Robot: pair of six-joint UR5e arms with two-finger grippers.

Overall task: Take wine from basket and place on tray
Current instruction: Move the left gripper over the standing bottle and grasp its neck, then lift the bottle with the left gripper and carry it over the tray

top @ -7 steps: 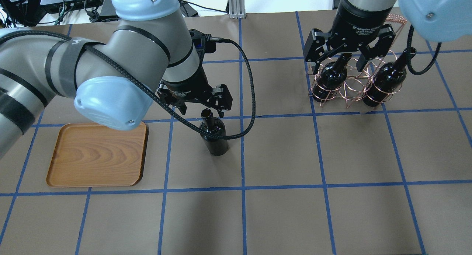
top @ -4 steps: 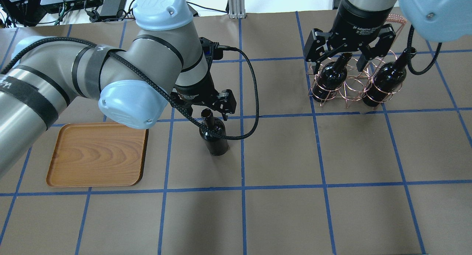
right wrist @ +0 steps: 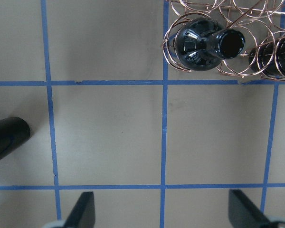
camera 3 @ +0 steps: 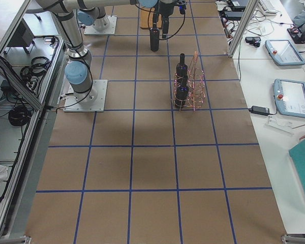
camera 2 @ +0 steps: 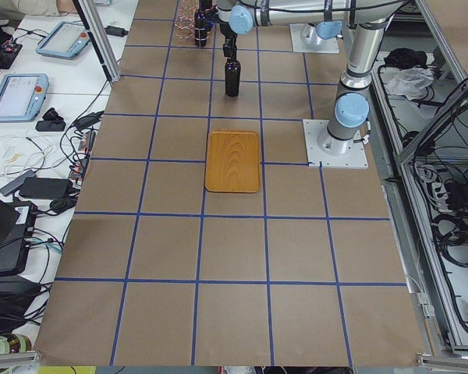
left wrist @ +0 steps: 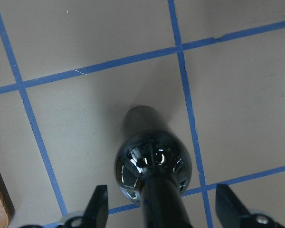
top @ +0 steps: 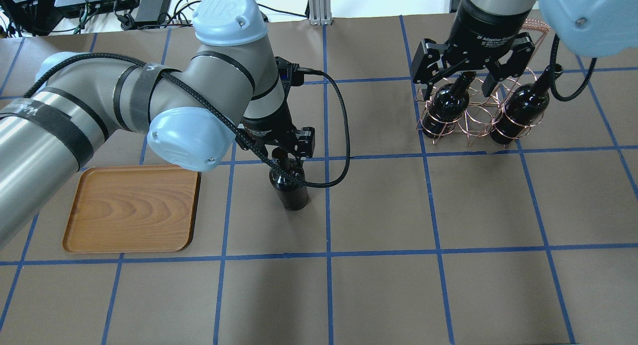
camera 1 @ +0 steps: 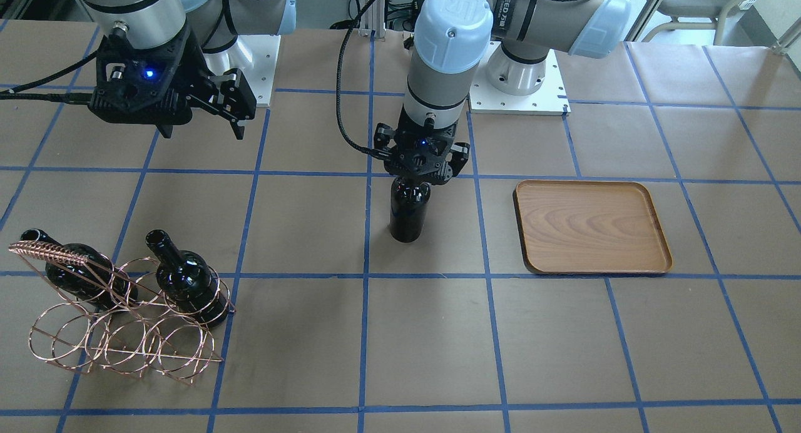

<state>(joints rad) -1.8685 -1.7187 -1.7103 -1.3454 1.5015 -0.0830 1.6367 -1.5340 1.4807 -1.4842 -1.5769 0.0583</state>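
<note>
One wine bottle [camera 1: 408, 217] is recorded standing upright on the desk [camera 1: 563, 358], outside the basket [camera 1: 119, 333] and between it and the tray [camera 1: 591, 226], near the tray but apart from it. Its neck is straddled by the left hand [camera 1: 420, 173]. In the left wrist view the fingers [left wrist: 97, 209] are seen spread, with a gap on either side of the neck, so nothing is grasped. The right hand [camera 1: 203, 129] is held released above the desk, on the robot's side of the basket. Two further bottles [camera 1: 188, 283] are seated tilted in the basket's end rings.
</note>
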